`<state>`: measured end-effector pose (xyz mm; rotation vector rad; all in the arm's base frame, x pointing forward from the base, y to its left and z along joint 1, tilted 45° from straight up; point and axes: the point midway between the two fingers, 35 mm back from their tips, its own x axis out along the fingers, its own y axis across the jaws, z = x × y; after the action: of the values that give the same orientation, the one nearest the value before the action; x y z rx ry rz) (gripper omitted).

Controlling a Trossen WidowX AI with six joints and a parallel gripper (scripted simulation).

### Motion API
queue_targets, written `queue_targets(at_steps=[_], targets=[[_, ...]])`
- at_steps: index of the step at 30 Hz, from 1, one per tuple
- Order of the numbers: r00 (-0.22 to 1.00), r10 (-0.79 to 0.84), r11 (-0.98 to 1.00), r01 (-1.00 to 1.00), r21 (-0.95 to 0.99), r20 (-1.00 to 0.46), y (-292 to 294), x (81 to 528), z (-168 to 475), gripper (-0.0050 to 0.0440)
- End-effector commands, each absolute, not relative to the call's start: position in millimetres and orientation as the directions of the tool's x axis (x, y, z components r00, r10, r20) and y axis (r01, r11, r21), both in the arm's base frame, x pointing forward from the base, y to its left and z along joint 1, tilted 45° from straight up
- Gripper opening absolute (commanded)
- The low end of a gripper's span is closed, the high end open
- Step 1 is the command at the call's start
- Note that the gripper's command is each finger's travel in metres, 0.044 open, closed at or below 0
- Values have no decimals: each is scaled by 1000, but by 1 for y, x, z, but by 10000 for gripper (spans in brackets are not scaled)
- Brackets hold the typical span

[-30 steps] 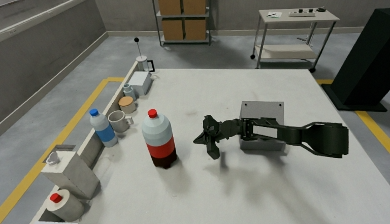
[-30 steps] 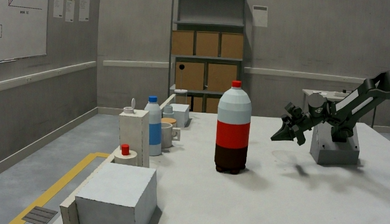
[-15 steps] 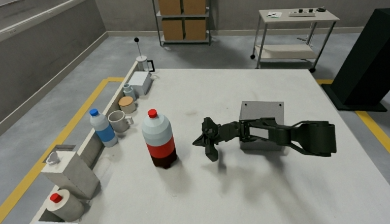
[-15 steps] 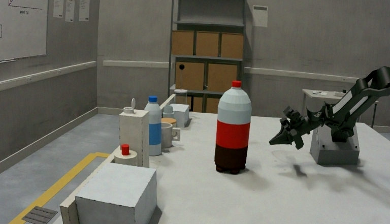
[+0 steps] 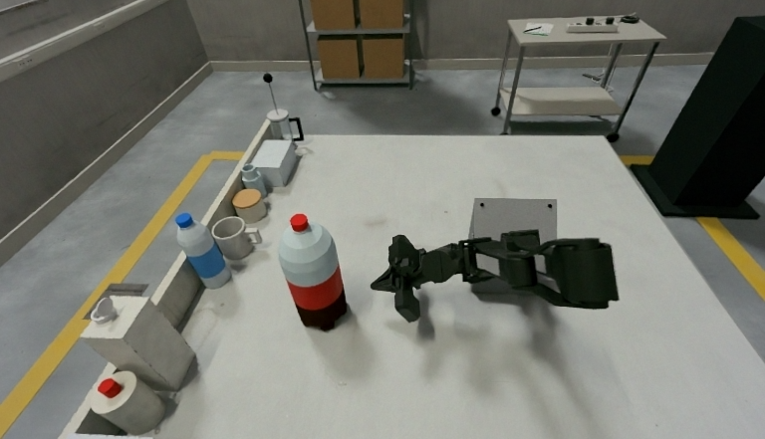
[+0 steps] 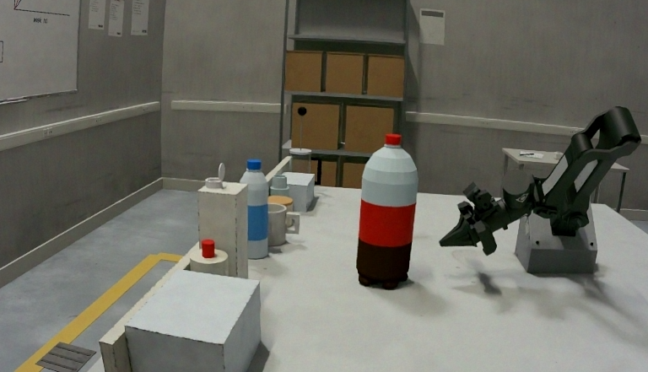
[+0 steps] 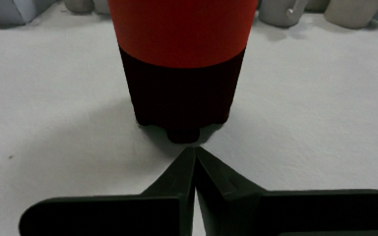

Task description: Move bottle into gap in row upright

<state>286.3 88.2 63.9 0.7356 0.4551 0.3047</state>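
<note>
Red-capped soda bottle (image 5: 312, 270) stands upright on the table (image 5: 507, 355) dead ahead of my gripper (image 5: 388, 282), axis vertical, near but apart; my fingers clenched on nothing, tips low toward its base

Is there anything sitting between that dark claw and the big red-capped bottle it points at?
Nothing visible does. The shut black tool points straight at the dark base of the large red-labelled soda bottle, with only bare white table in the short stretch between them. The tool tips do not touch the bottle.
</note>
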Motion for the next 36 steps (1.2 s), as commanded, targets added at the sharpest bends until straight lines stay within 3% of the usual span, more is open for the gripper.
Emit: queue_targets(at_steps=[1, 36], targets=[[867, 418, 701, -116, 704, -273, 94, 294, 63, -50], [883, 418, 686, -152, 711, -215, 129, 318, 47, -50]])
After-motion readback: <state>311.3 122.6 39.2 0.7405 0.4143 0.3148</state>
